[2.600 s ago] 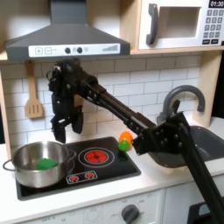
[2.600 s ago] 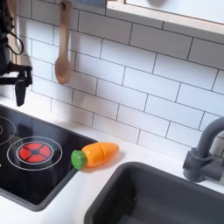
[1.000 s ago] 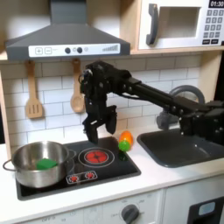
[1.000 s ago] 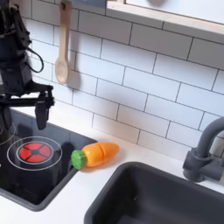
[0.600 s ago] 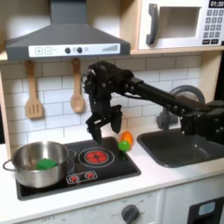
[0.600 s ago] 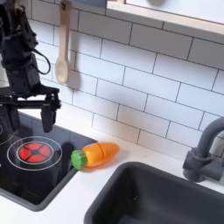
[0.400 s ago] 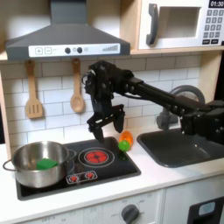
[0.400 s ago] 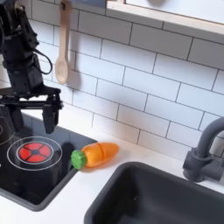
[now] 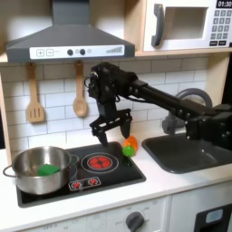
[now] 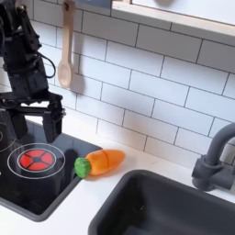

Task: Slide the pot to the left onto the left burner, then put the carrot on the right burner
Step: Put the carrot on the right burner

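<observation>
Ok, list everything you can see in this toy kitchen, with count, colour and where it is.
pot: one, steel, on left burner, green piece inside
left burner: one, red, under pot
right burner: one, red rings, bare
carrot: one, orange with green end, on counter beside cooktop
wooden utensils: two, hanging on tiles
sink: one, dark
faucet: one, grey
microwave: one, upper right
range hood: one, grey
gripper: one, black, open, above right burner

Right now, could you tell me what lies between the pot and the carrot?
In the first exterior view, the right burner lies bare between the pot and the carrot.
</observation>
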{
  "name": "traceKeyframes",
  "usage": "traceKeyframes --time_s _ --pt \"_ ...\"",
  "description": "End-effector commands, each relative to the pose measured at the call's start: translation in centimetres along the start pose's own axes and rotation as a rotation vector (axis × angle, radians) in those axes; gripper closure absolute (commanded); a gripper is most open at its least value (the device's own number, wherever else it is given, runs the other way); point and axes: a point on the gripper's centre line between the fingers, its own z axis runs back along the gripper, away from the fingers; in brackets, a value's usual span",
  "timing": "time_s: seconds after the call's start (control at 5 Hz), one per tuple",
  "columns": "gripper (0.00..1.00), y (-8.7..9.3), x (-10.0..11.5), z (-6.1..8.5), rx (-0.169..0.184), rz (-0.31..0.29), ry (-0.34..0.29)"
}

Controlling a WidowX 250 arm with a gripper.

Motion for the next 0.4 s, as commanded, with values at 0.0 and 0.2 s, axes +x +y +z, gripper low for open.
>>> traceKeyframes --time_s 0.0,0.2 --pt "0.0 -0.9 -0.07 -0.74 -0.047 -0.219 0.102" --pt "0.0 -1.49 -0.32 -1.13 -0.066 -0.268 0.124"
